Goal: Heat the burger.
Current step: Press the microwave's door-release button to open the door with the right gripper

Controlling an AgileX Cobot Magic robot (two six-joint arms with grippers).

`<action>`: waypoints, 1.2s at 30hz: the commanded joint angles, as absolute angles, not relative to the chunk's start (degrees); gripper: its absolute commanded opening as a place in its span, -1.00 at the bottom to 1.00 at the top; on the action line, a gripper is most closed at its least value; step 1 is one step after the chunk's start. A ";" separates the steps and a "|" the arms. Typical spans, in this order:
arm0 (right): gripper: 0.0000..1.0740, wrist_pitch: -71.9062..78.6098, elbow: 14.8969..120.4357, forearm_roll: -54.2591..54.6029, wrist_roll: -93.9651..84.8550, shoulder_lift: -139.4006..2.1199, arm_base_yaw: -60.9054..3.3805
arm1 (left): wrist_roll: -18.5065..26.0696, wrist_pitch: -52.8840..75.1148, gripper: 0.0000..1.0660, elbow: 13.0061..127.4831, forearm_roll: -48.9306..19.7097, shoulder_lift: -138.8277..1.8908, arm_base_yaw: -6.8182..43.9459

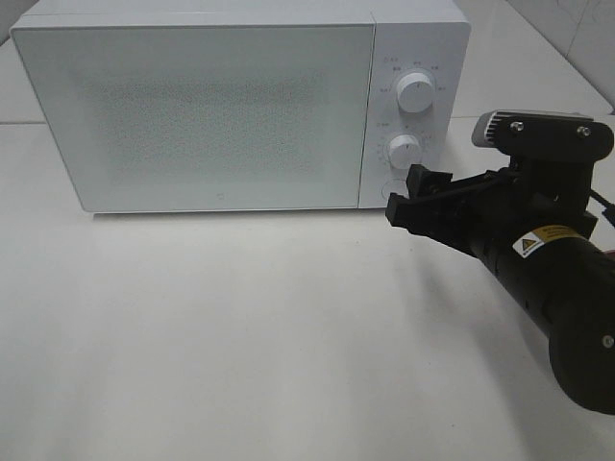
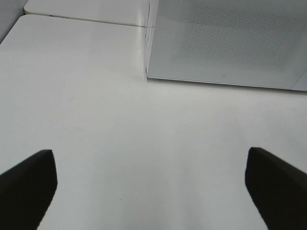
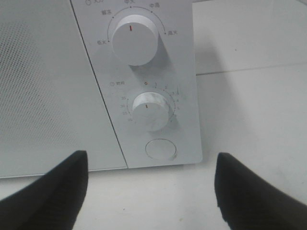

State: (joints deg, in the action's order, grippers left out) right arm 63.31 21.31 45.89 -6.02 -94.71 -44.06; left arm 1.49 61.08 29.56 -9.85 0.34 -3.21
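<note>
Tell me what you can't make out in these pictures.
Burger: in no view; the microwave door hides whatever is inside.
Left gripper: outside exterior high; left wrist's frame edge cuts off all but two fingertips.
Timer dial numbers: right wrist, too small and blurred.

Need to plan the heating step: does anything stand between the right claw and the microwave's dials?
Nothing visible does. The right claw, open, faces the control panel with a clear gap to the lower dial and round button. The microwave door is shut; no burger shows in any view.
</note>
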 commanded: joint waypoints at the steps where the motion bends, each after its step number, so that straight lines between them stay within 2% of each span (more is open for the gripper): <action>1: 0.22 61.94 21.83 45.89 4.53 -94.82 -44.18 | 1.55 60.91 0.87 29.56 -10.08 1.32 -3.04; 5: 0.09 61.48 21.83 45.84 14.09 -94.82 -44.18 | 1.55 60.91 0.87 29.56 -10.08 1.32 -3.04; 7: -0.13 61.48 21.83 45.72 29.28 -94.82 -44.18 | 1.55 60.91 0.87 29.56 -10.08 1.32 -3.04; 10: -0.19 61.48 21.83 45.72 33.35 -94.82 -44.18 | 1.55 60.91 0.87 29.56 -10.08 1.32 -3.04; 12: -0.43 61.48 21.83 45.72 45.72 -94.82 -44.18 | 1.55 60.91 0.87 29.56 -10.08 1.32 -3.04; 13: -0.43 61.48 21.83 45.72 45.72 -94.82 -44.18 | 1.55 60.91 0.87 29.56 -10.08 1.32 -3.04; 15: -0.61 61.48 21.83 45.32 53.11 -94.82 -44.18 | 1.55 60.91 0.87 29.56 -10.08 1.32 -3.04; 16: -0.61 61.48 21.83 45.32 53.11 -94.82 -44.18 | 1.55 60.91 0.87 29.56 -10.08 1.32 -3.04; 18: -0.77 61.48 21.83 45.26 59.87 -94.82 -44.18 | 1.55 60.91 0.87 29.56 -10.08 1.32 -3.04; 19: -0.77 61.48 21.83 45.26 59.87 -94.82 -44.18 | 1.55 60.91 0.87 29.56 -10.08 1.32 -3.04; 20: -0.89 61.31 21.83 45.26 61.42 -94.82 -44.18 | 1.55 60.91 0.87 29.56 -10.08 1.32 -3.04; 23: -1.00 59.30 21.83 45.26 61.25 -94.82 -44.00 | 1.55 60.91 0.87 29.56 -10.08 1.32 -3.04; 30: -1.00 57.47 21.83 45.38 62.28 -96.60 -44.00 | 1.55 60.91 0.87 29.56 -10.08 1.32 -3.04; 36: -1.00 60.56 21.83 45.38 71.79 -103.36 -44.00 | 1.55 60.91 0.87 29.56 -10.08 1.32 -3.04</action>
State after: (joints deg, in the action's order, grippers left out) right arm 57.81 21.43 45.72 68.30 -101.13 -44.06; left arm 1.49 61.08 29.56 -9.85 0.34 -3.21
